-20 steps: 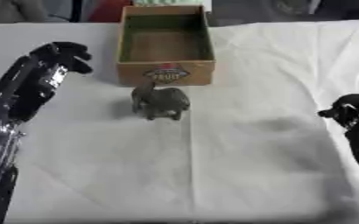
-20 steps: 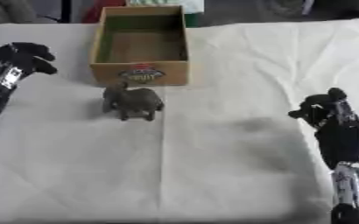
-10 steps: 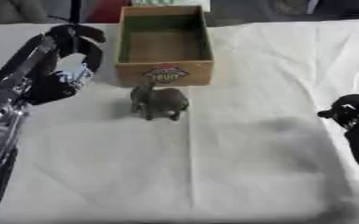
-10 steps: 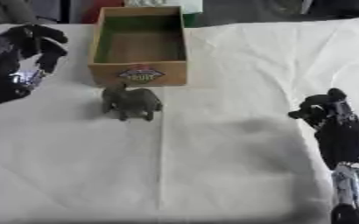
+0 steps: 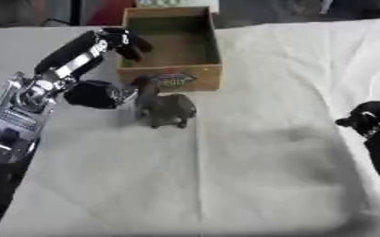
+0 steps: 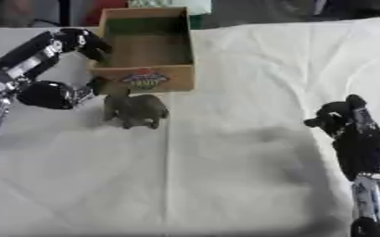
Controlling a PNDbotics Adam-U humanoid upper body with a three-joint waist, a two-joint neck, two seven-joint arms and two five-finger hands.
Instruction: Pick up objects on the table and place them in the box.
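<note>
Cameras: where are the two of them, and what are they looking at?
Left eye view: in the robot's head, looking down at the white table; left hand reaches beside the grey toy animal.
Right eye view: the other eye, the same downward look; right hand rests at the right edge.
Both share the toy animal and the cardboard box.

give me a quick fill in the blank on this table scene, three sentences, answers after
1. The grey toy animal stands on the white cloth just in front of the cardboard ____.
2. The box holds ____ so far.
3. The hand nearest the toy is the robot's ____ hand; the other hand waits at the cloth's edge.

Missing words: box; nothing; left
</note>
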